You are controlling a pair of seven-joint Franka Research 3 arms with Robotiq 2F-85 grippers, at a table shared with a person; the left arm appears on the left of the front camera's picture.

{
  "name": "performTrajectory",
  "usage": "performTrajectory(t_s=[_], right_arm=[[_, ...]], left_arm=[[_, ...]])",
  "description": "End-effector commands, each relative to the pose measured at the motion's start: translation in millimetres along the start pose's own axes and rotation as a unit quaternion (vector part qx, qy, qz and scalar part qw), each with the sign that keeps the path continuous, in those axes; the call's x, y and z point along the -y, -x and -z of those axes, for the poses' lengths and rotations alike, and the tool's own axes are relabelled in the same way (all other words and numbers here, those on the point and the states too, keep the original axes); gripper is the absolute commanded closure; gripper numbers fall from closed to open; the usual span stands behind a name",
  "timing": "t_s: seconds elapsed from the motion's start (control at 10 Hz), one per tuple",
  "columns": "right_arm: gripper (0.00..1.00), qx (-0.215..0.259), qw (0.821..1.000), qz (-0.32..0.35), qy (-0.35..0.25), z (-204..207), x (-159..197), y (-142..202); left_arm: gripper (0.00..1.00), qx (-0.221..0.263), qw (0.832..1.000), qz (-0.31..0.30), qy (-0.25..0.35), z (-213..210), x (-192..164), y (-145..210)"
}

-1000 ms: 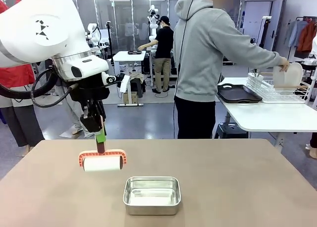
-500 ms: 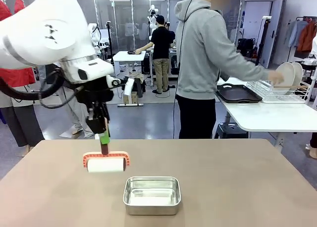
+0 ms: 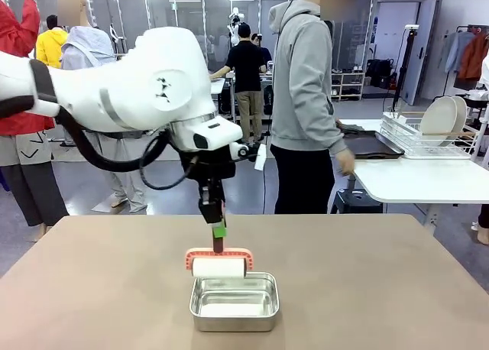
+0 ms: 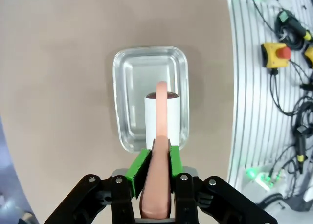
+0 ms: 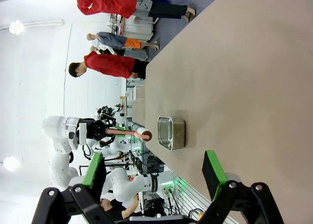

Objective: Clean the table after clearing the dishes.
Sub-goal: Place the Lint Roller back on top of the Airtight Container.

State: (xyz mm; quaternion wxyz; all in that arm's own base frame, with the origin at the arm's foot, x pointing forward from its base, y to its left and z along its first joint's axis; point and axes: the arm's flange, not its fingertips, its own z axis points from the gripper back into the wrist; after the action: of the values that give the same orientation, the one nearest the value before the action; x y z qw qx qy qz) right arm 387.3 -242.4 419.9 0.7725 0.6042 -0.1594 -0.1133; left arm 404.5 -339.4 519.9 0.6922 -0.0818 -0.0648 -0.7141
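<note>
I see a steel pan (image 3: 234,301) on my side, a lint roller (image 3: 218,266) over its 12 o'clock rim. At 2 o'clock a person in a grey hoodie (image 3: 304,82) stands beside a white side table (image 3: 420,183) carrying a wire rack (image 3: 428,140).

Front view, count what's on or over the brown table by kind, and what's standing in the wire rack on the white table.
Lint roller, held over the pan by the left gripper: 1
Steel pan on the table: 1
White plates in the wire rack: 2
Total: 4
</note>
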Motion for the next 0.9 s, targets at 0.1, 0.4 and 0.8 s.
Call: performTrajectory(t_s=[0.1,0.4,0.8], right_arm=[[0.00,0.006,1.000,0.001,0.001,0,-4,0],[0.00,0.006,1.000,0.001,0.001,0,-4,0],[0.00,0.006,1.000,0.001,0.001,0,-4,0]], left_arm=[[0.77,0.004,1.000,-0.001,0.015,26,-17,-14],[0.77,0.015,1.000,-0.011,0.009,47,-31,-18],[0.77,0.012,1.000,-0.023,0.014,85,-56,-18]])
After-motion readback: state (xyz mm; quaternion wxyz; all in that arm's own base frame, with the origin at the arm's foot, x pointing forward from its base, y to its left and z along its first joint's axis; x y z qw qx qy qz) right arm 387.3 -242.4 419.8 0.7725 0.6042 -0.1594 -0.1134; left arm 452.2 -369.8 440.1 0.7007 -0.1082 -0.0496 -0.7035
